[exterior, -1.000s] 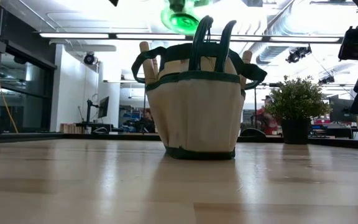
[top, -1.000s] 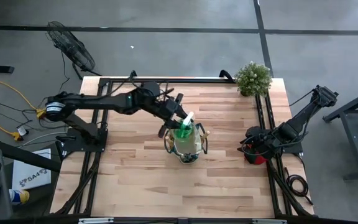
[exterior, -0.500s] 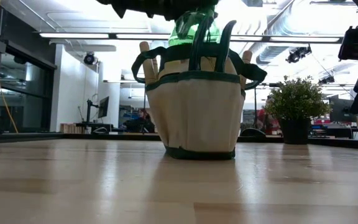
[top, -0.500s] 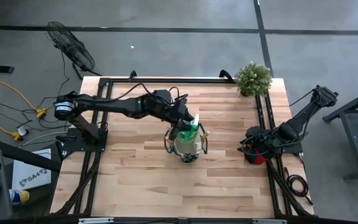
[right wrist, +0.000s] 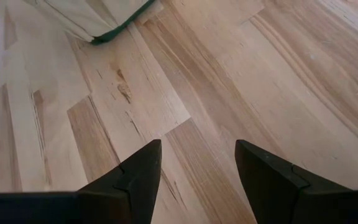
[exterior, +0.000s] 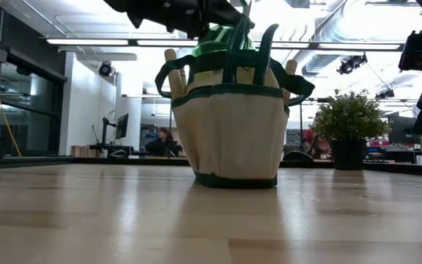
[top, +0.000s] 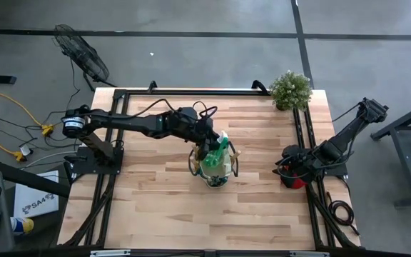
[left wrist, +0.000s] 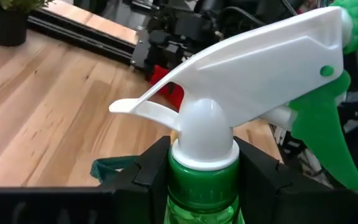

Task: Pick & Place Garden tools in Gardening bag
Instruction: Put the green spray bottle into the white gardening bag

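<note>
The green plastic spray bottle with the white trigger head point(left wrist: 229, 124) is hanging over the mouth of the small round beige fabric gardening bag with dark green trim and loop handles point(exterior: 233, 125), which is sitting in the centre of the high view on the pale wooden plank worktop point(top: 155, 193). In the low view the bottle's green body is showing at the top centre, partly sunk behind the bag's rim between the handles. The left pincer point(left wrist: 204, 177) is gripping it, both dark fingers clamped on the bottle's neck just under the white collar. Wooden tool handles point(exterior: 170, 62) are sticking up at the bag's edges.

The step in hand looks like the placing of the bottle: it is being lowered into the bag and is not yet let go. The next move probably calls for sinking it a little deeper so it is resting inside, then parting the fingers and lifting straight up, clear of the loop handles.

The right pincer point(right wrist: 194, 168) is waiting at the right edge of the high view, fingers apart and empty above bare planks. A bushy green potted plant point(top: 291, 90) is standing at the upper right corner of the worktop, well apart from the bag.
</note>
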Robot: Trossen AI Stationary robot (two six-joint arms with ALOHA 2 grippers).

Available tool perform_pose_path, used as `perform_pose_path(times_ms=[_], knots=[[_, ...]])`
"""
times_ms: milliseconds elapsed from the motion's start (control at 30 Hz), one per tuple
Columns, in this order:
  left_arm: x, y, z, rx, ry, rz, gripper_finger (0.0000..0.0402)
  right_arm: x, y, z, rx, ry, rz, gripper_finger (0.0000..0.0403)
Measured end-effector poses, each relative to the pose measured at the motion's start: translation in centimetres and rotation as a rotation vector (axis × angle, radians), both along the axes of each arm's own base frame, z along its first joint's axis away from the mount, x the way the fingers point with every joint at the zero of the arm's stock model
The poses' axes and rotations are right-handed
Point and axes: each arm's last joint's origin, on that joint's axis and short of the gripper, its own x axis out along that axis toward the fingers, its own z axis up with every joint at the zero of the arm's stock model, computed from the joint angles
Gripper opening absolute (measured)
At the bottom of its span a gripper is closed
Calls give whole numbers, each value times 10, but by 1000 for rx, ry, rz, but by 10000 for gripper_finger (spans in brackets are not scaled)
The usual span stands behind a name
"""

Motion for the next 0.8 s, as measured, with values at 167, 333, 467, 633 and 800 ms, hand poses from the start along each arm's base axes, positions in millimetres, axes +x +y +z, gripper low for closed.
perform_pose_path(times_ms=[167,333,467,633,800], knots=[[-1,1,-6,-61,21,45,133,0,0,0,0,0,0,197],[-1,-4,-10,-97,36,102,135,0,0,0,0,0,0,197],[-2,-6,-12,-88,24,148,147,0,0,0,0,0,0,197],[-2,-10,-15,-95,21,158,151,0,0,0,0,0,0,197],[-2,-19,-16,-84,36,133,154,0,0,0,0,0,0,197]])
